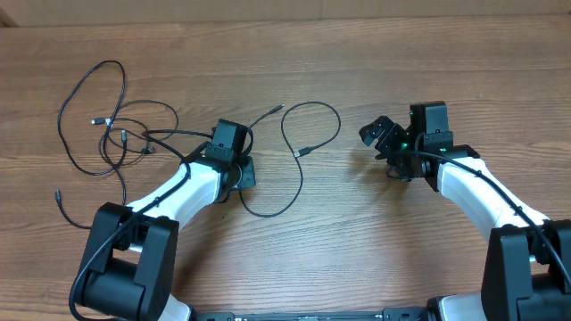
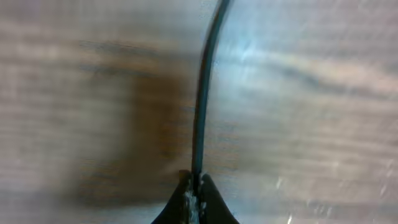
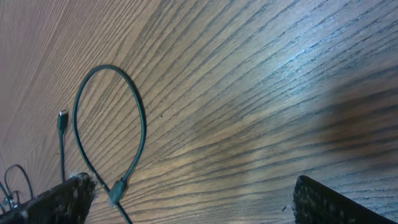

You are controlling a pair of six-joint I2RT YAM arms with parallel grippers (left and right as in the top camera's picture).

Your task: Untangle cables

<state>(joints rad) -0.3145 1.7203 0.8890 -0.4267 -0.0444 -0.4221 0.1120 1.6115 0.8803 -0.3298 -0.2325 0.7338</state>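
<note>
Cables (image 1: 116, 134) lie tangled in loops left of the left gripper (image 2: 194, 198); one strand (image 2: 204, 93) is pinched in its closed tips, long axis pointing straight away from them; loose loop (image 1: 312, 125) with plug just right of it; right gripper (image 1: 385, 147) farther right, jaws wide, empty; wooden table (image 1: 357, 53) underneath.

Brown wood-grain table (image 1: 357, 259), soft glare on its surface, paler tan strip (image 1: 285, 11) along far edge

Overhead top-down; wrists close on table (image 1: 357, 53), cables (image 2: 199, 124)
</note>
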